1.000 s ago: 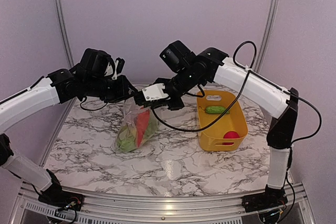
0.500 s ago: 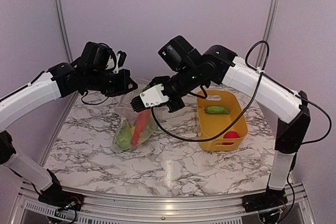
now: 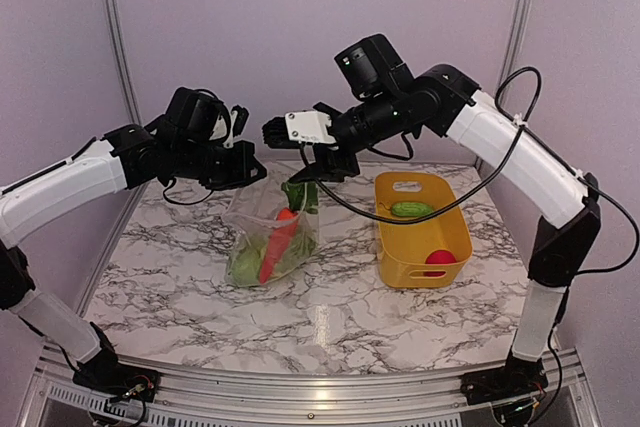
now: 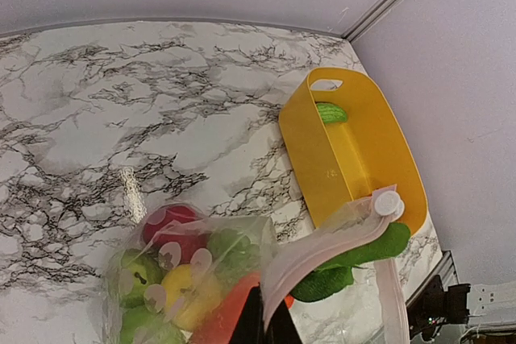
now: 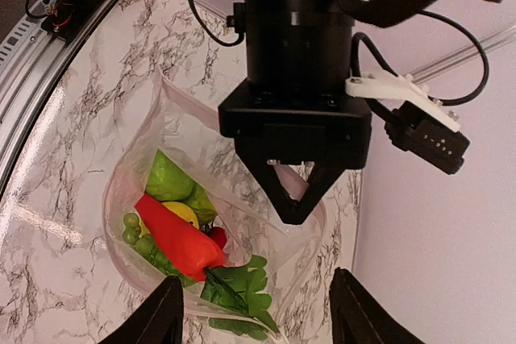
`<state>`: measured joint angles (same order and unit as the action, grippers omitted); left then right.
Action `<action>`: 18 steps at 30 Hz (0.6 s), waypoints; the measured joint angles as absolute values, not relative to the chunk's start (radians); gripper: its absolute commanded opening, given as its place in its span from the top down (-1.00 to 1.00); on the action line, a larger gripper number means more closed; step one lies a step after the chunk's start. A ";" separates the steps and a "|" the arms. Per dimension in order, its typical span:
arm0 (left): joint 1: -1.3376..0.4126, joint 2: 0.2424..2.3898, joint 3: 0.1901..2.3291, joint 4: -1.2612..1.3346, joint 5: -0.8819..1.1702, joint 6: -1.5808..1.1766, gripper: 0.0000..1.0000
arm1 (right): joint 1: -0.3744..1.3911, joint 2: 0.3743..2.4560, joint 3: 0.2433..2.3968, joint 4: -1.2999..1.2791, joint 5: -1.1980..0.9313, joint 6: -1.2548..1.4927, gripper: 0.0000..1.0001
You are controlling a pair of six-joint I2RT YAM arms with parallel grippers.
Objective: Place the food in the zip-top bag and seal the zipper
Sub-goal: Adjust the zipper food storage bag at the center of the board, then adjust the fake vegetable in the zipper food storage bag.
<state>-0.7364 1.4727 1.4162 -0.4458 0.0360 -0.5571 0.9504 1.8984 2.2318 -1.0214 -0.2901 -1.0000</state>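
Note:
The clear zip-top bag (image 3: pixel 270 237) stands on the marble table, its mouth held up. Inside lie a carrot (image 5: pixel 177 235), a green apple (image 5: pixel 168 178), a lemon (image 5: pixel 185 213) and grapes (image 5: pixel 131 234). The carrot's leafy top (image 4: pixel 355 259) pokes up by the mouth. My left gripper (image 3: pixel 250 169) is shut on the pinkish zipper (image 4: pixel 322 247) at its left end (image 4: pixel 262 329); the slider (image 4: pixel 387 202) sits at the far end. My right gripper (image 3: pixel 312 169) hovers open above the bag, holding nothing (image 5: pixel 262 320). A cucumber (image 3: pixel 412 209) and a red apple (image 3: pixel 437 258) lie in the basket.
The yellow plastic basket (image 3: pixel 455 232) stands right of the bag, close to it. Purple walls with metal corner posts (image 3: pixel 112 37) close in the back and sides. Both arms cross above the back half of the table.
My right gripper has opened, let go of the bag's mouth and lifted up. The left gripper has closed on the zipper strip, and the bag has shifted slightly right.

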 measured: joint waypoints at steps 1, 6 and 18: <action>-0.736 1.475 1.416 -0.447 0.038 -0.558 1.00 | 0.931 1.885 2.231 -1.021 -0.311 -0.980 -0.28; -0.736 1.475 1.417 -0.447 0.041 -0.560 1.00 | 0.826 1.809 2.196 -1.012 -0.399 -0.871 -0.23; -0.736 1.458 1.415 -0.426 0.043 -0.568 1.00 | 0.493 1.788 2.023 -0.973 -0.506 -0.706 0.05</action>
